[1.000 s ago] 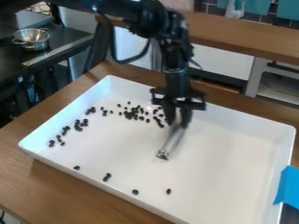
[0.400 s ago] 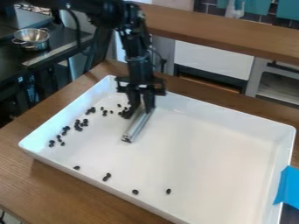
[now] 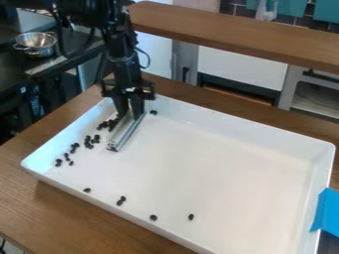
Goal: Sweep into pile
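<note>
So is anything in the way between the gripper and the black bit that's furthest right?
Nothing I can see: just the bare floor of the white tray lies between the gripper, holding its silver bar, and that black bit.

"Your bar?"
"Silvery, long and slanted, gripped in my claw [image 3: 130,114]."
"And the beans [image 3: 88,145]?"
"Small and dark: some bunched just beside my claw, others in loose clusters farther off, a few scattered well apart from it."
</note>
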